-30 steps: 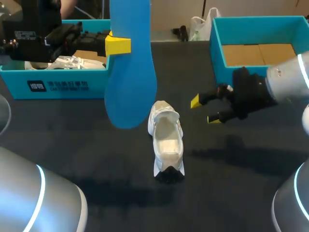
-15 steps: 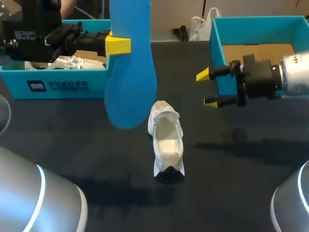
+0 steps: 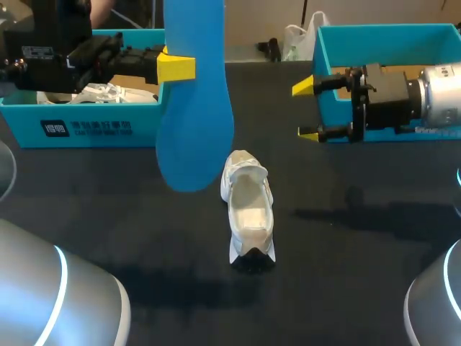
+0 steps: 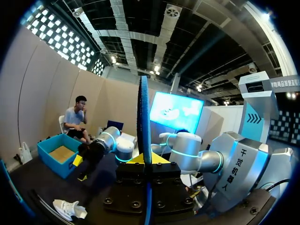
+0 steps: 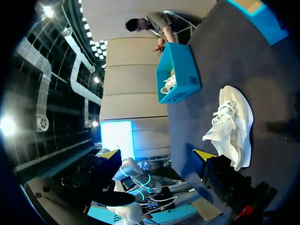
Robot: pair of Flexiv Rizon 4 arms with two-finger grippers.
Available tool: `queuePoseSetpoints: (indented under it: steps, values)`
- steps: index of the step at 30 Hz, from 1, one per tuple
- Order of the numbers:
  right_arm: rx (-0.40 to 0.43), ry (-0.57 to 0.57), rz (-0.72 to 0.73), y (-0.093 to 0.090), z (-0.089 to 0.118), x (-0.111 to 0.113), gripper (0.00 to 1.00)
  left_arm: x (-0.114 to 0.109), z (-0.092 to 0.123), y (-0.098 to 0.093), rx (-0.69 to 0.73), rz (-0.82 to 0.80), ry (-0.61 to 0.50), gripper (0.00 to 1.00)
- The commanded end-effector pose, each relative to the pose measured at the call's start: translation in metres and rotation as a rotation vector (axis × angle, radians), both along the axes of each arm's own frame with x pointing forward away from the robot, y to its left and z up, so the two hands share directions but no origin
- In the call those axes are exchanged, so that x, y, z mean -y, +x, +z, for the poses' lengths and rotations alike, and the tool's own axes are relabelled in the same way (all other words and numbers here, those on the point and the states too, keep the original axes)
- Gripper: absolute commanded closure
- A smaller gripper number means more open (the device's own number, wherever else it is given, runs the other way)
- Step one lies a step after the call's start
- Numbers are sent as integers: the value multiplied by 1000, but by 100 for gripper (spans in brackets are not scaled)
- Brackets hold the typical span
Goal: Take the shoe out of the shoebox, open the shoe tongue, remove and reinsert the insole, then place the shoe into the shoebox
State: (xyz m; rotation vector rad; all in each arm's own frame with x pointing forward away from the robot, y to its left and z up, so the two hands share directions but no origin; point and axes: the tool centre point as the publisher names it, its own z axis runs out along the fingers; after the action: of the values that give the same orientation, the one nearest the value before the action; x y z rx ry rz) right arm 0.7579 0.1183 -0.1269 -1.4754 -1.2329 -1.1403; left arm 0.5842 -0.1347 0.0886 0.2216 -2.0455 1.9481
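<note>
Hanging upright above the desk (image 3: 108,216), the blue insole (image 3: 194,108) is pinched between the yellow tips of the left end effector (image 3: 189,67), which is clenched on it partway up. From the left wrist it shows edge-on as a thin blue line (image 4: 144,117). From the head camera its rounded lower end covers the desk just beside the far end of the white shoe (image 3: 248,209). The shoe lies alone in the middle of the desk with its opening facing up and a black patch at its near end, well apart from both boxes.

The left shoebox (image 3: 79,122) stands behind the insole and the left arm (a second white shoe (image 3: 101,92) rests inside it). The right shoebox (image 3: 328,72) shows a bare cardboard floor. The right end effector (image 3: 308,109) hovers in front of that box's near left corner, hiding part of the wall, its fingers spread and holding nothing. From the right wrist, the shoe (image 5: 232,124) lies ahead on the dark surface, and the left box (image 5: 178,72) is beyond it.
</note>
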Motion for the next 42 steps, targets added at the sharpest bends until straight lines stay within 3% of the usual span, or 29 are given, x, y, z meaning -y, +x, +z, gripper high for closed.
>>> queuePoseSetpoints:
  steps: [1,5,9,12,15,16,17,27,33,36,37,42]
  values:
    - [-21,41,11,10,2,-10,0,2,0,1,0,-3,0,100]
    - [-34,87,20,12,3,-14,0,2,0,1,0,-3,0,100]
    - [-34,87,20,12,3,-14,0,2,-5,30,167,-4,-50,100]
    - [-34,87,20,12,3,-14,0,5,-14,55,336,-5,-53,100]
    - [-34,87,20,12,3,-14,0,3,-21,77,602,-52,-73,100]
    - [-34,87,20,12,3,-14,0,2,-26,83,791,-67,-76,100]
    - [-34,87,20,12,3,-14,0,1,-32,91,851,-95,-28,100]
    - [-34,87,20,12,3,-14,0,1,-32,91,851,-95,-28,100]
    - [-34,87,20,12,3,-14,0,4,-56,91,1213,-65,-104,100]
    - [-34,87,20,12,3,-14,0,2,-81,93,1398,22,-250,100]
    - [-34,87,20,12,3,-14,0,4,-93,95,1474,5,-206,100]
    - [-34,87,20,12,3,-14,0,4,-93,95,1474,5,-206,100]
